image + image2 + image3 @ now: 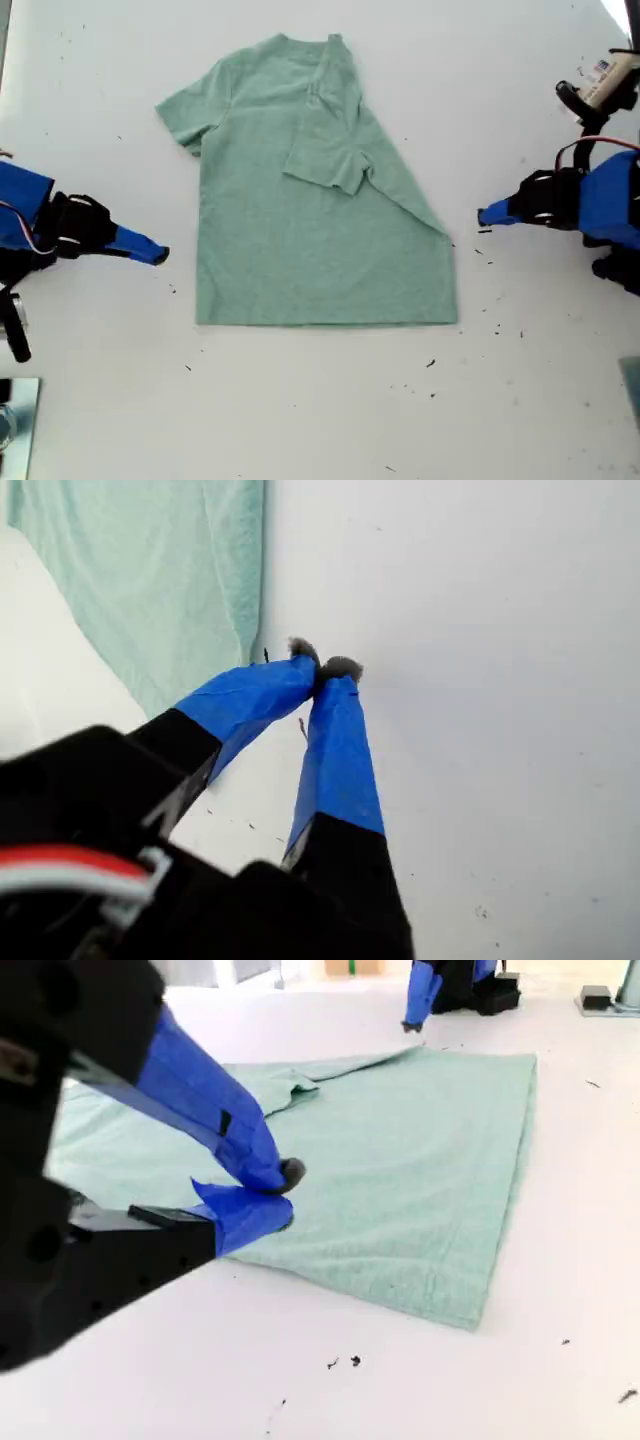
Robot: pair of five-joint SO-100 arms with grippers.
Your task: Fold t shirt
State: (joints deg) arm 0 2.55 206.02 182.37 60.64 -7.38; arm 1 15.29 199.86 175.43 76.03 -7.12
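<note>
Two arms flank the t shirt, seemingly keeping clear so the cloth lies undisturbed.
Exterior view: shirt flat at centre, one sleeve side folded inward. First wrist view: my first gripper, at the shirt's 3 o'clock, tips pressed together, empty. Second wrist view: my second gripper, at 9 o'clock, jaws closed on nothing.

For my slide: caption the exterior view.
Green shirt flat on white table, one sleeve folded in, an arm at each side of the view.

T shirt flat on the table, midway between two arms at the exterior view's sides.
</note>
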